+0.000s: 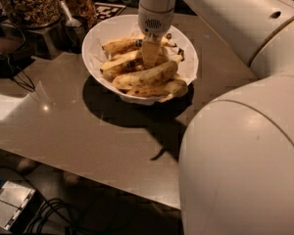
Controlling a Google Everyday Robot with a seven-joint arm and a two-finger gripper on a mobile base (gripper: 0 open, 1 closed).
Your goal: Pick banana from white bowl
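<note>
The robot's broad white arm (pixel 245 155) is filling the near right, with cables (pixel 49 214) lying on the floor at lower left. Beyond them, the white bowl (pixel 94 45) is sitting on the grey table (pixel 78 126), holding a bunch of freckled bananas. The gripper (pixel 149 57) is reaching down into the bowl, pressing in among the fruit, seemingly against the banana (pixel 118 65) in the second row; whether it is clamping anything, I cannot tell. A jar (pixel 27 4) is standing behind.
</note>
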